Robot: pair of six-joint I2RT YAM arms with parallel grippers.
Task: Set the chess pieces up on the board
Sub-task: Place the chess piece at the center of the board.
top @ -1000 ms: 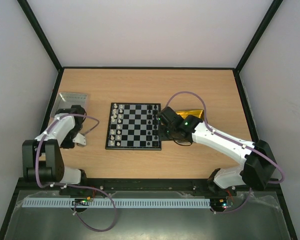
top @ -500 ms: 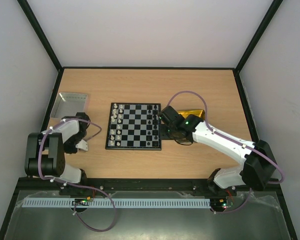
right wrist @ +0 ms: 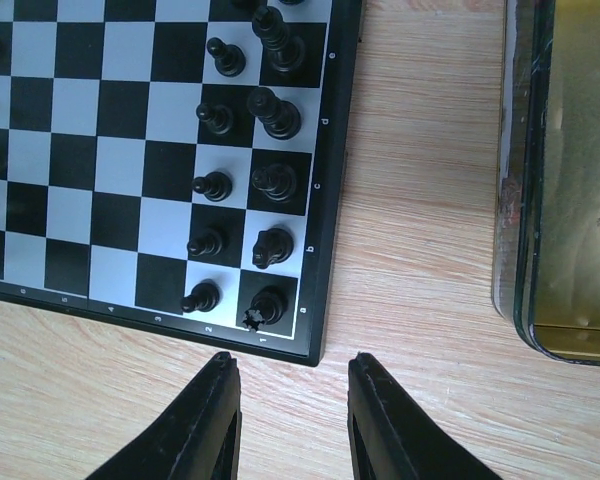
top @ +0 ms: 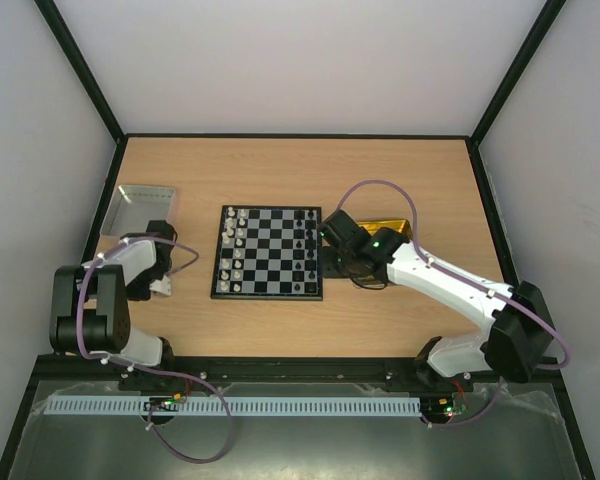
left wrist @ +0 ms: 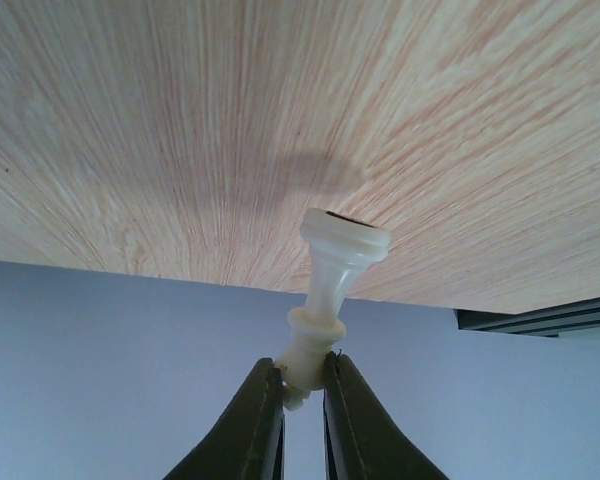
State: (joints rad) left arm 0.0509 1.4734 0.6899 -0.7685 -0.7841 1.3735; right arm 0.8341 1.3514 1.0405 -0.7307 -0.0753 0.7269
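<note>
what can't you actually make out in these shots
- Left wrist: the head of the white piece is hidden between the fingers, so its type is unclear.
- Top view: the pieces on the board are too small to identify.
- Right wrist: the board's white side is cut off by the left and top edges; the tray runs past the right edge.
</note>
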